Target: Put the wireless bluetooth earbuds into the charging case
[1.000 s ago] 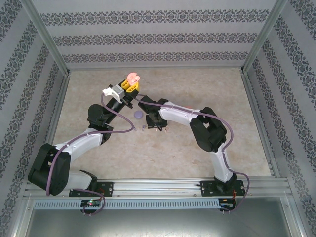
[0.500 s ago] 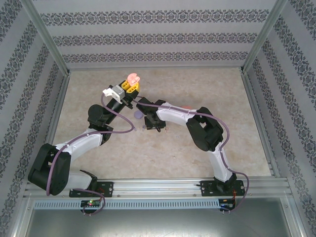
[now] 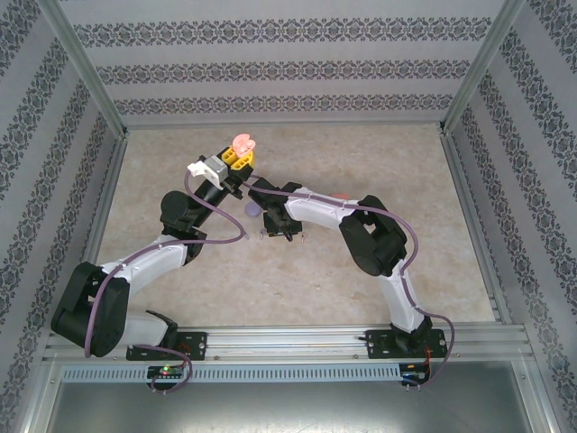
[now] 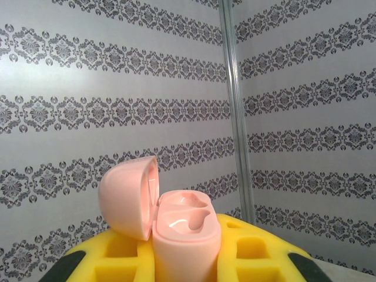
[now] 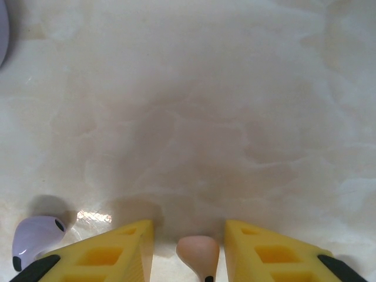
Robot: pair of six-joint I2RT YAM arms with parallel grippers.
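Observation:
The pale pink charging case [image 4: 185,226] stands upright with its lid flipped open to the left, and both of its sockets are empty. My left gripper [image 4: 185,241] is shut on the case, holding it raised [image 3: 242,142] over the far middle of the table. A pale pink earbud [image 5: 198,251] lies on the marble table between the yellow fingers [image 5: 117,252] of my right gripper [image 5: 189,226]. That gripper is open and its fingers stand clear of the bud on both sides. A purple earbud [image 5: 34,236] lies just left of the left finger.
A purple case [image 3: 253,209] rests on the table between the two wrists, and its edge [image 5: 2,29] shows at the top left of the right wrist view. A small reddish thing [image 3: 340,196] sits behind the right forearm. Patterned walls enclose the table.
My right gripper has moved a little to the left, toward the purple case and the left arm. The left arm has kept the pink case still.

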